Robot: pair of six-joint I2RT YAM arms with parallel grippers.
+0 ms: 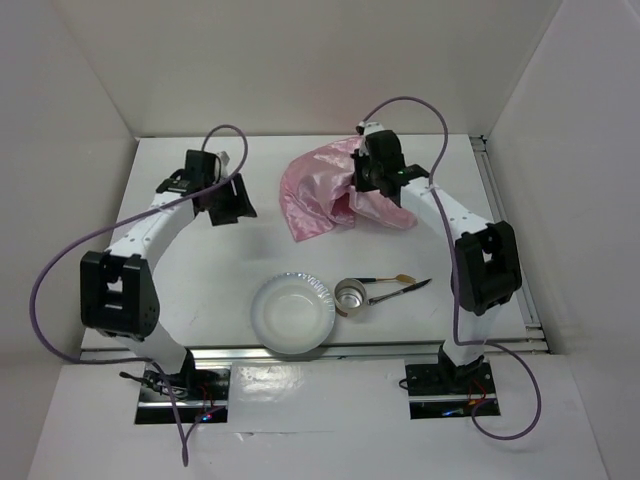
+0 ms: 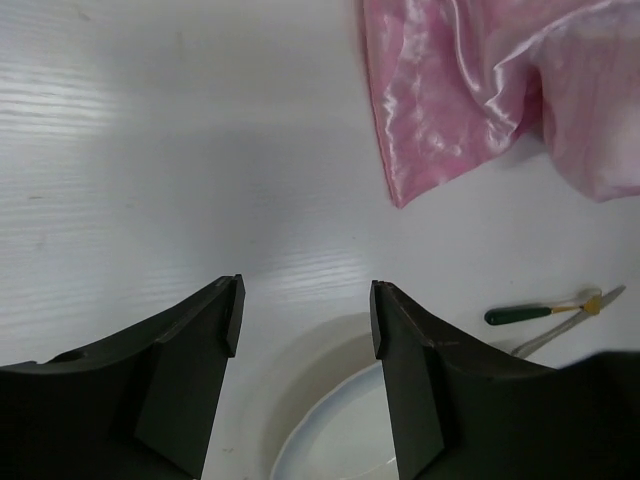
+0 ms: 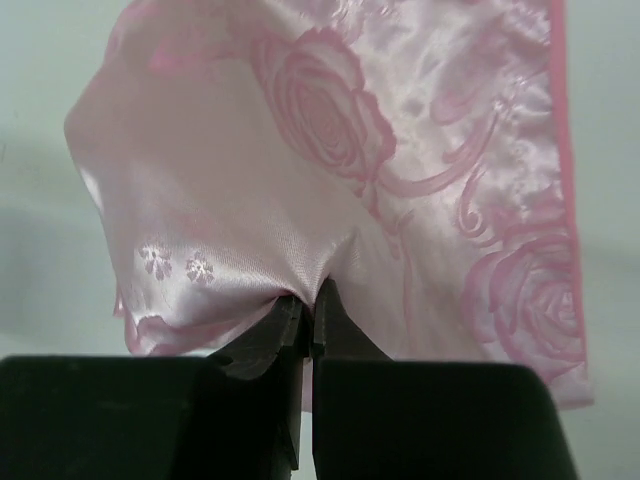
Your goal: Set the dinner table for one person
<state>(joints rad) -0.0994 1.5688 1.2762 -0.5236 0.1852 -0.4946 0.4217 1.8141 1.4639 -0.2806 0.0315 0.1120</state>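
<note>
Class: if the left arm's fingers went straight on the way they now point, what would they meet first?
Most likely the bare white table, left of the pink cloth. The open fingers aim past the plate, though depth is unclear.

Our left arm rises from its base, folds at the elbow and reaches forward and inward, the wrist angled down. Our left end effector hangs with its two dark fingers apart and nothing between them. Our right arm climbs from its base, bends at the elbow and stretches to the far middle, the wrist turned inward. Our right end effector has its fingertips pressed together, pinching a fold of the pink cloth.
</note>
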